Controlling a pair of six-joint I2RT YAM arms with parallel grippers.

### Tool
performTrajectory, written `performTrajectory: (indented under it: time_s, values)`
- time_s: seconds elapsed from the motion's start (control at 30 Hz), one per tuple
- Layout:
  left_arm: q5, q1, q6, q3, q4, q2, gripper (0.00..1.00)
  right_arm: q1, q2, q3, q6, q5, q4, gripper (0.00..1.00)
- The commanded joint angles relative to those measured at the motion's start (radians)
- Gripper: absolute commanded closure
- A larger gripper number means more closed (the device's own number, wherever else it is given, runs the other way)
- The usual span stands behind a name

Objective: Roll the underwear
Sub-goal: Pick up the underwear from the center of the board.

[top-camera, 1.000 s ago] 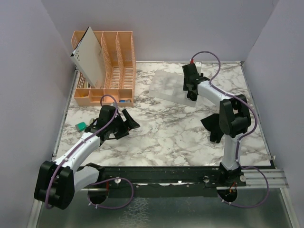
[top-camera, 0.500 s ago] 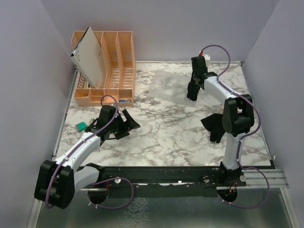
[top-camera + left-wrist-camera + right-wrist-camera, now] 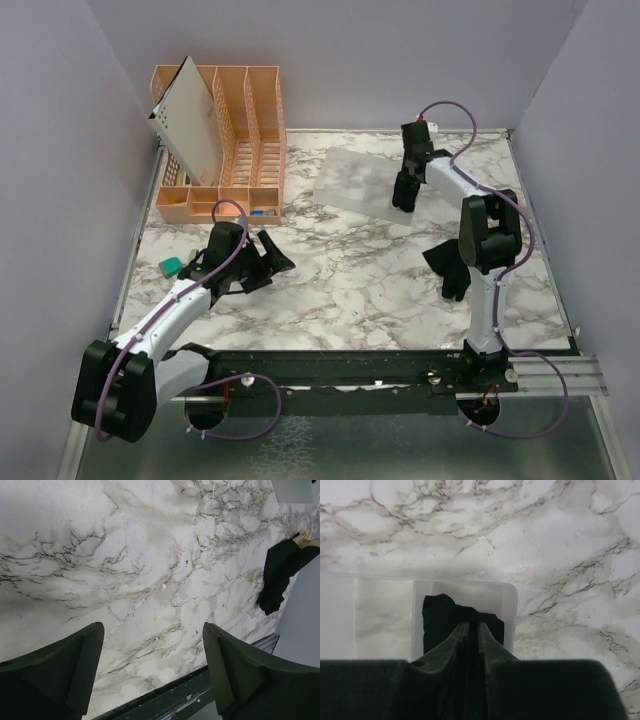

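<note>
A black rail (image 3: pixel 380 368) runs along the near edge of a white marble-patterned table (image 3: pixel 350 285), closed in by pale lavender walls (image 3: pixel 400 60). Beside the right arm's upright link the flat underwear (image 3: pixel 448 268) lies on the marble, and the left wrist view shows a tan band at one end. Near the left edge sits a small teal block (image 3: pixel 171 266). Farther back stand an orange rack (image 3: pixel 250 130) with a pale panel (image 3: pixel 190 115) leaning in it, and a clear tray (image 3: pixel 345 180).

Since a second ago the right gripper has shifted only a little over the tray. The left arm and the flat underwear have not moved.

The left gripper (image 3: pixel 266 264) hangs low over the marble, fingers spread wide with nothing between them. The right arm reaches far, and the right gripper (image 3: pixel 470 625) points into the tray's end compartment. Its fingers are pressed almost together, tips at the rolled underwear (image 3: pixel 437 612) lying there. I cannot tell whether they pinch the cloth.
</note>
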State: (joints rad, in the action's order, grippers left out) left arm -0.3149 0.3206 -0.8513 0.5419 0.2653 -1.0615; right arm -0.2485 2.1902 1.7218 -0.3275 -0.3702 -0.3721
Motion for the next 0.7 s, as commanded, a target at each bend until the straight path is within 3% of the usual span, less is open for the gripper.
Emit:
performTrajectory:
  time_s: [0.0,0.1,0.17,0.33,0.5,0.67]
  values:
    - [-0.008,-0.006,0.014,-0.003,0.007,0.022,0.14,0.0,-0.051,0.1,0.074,0.034,-0.072,0.81]
    - [-0.01,-0.006,0.022,0.001,0.008,0.033,0.14,0.0,-0.157,0.086,0.092,0.024,-0.074,0.64]
    - [-0.005,-0.006,0.025,0.001,0.008,0.046,0.13,0.001,-0.245,0.02,0.08,0.002,-0.053,0.44]
    - [0.004,-0.006,0.036,-0.001,0.019,0.079,0.09,0.034,-0.51,-0.314,-0.042,-0.132,-0.009,0.18]
    - [0.009,-0.007,0.05,-0.006,0.02,0.113,0.02,0.182,-0.772,-0.632,-0.237,-0.144,-0.074,0.16]
    - [0.007,-0.009,0.058,-0.011,0.007,0.124,0.01,0.287,-0.94,-0.845,-0.296,-0.137,-0.098,0.17]
